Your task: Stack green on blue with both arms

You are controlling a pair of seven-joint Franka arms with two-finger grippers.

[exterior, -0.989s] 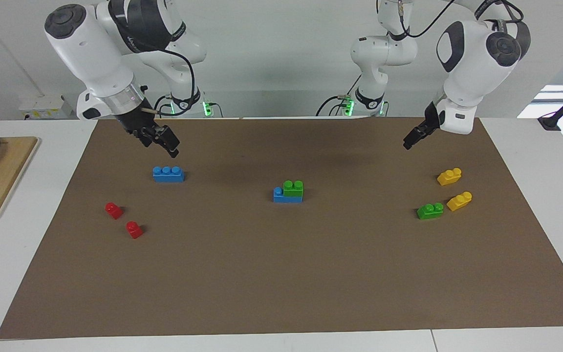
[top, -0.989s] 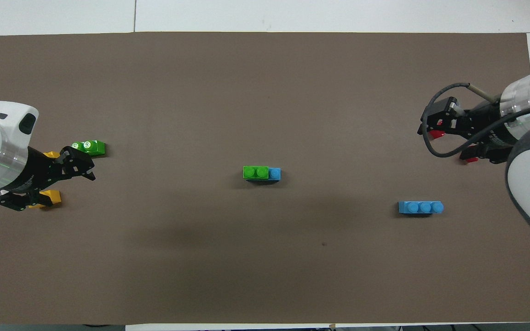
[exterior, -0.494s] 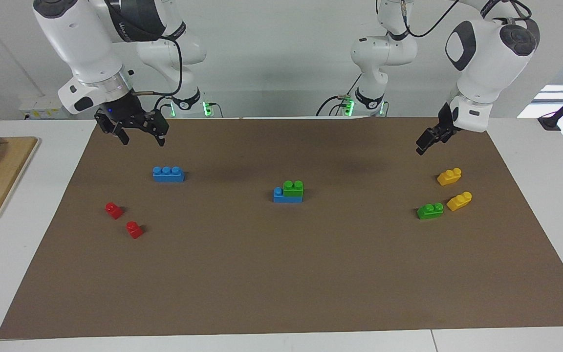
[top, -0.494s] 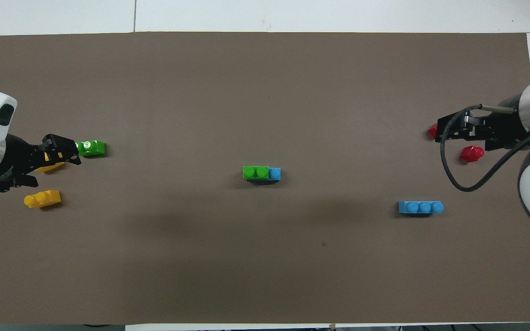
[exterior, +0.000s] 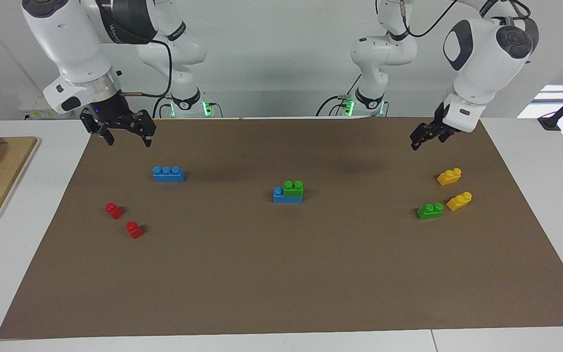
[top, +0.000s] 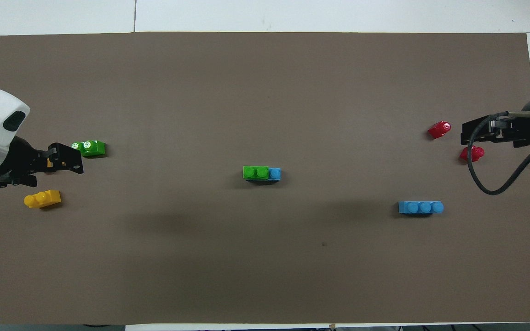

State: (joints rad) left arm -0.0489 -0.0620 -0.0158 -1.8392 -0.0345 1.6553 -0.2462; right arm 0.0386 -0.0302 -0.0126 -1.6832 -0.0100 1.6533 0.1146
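The brown mat [exterior: 281, 274] covered most of the table, so I'll place everything off the stack in the middle of it. That stack was a blue brick [exterior: 278, 194] with a green brick [exterior: 293, 187] sitting on its studs, shoved toward one end so a single blue stud stayed bare.

The right gripper [exterior: 126, 139] hung empty high over the mat near the red bricks, toward the right arm's end from the stack, fingers clearly spread apart. The left gripper [exterior: 421, 137] hung empty toward the left arm's end, jaws open too.

The spare blue brick [exterior: 168, 174] lay flat toward the right arm's end from the stack, and two red bricks [exterior: 114, 210] sat farther out that way. Toward the left arm's end lay the loose green brick [exterior: 430, 210], just beside two yellow bricks [exterior: 449, 176].
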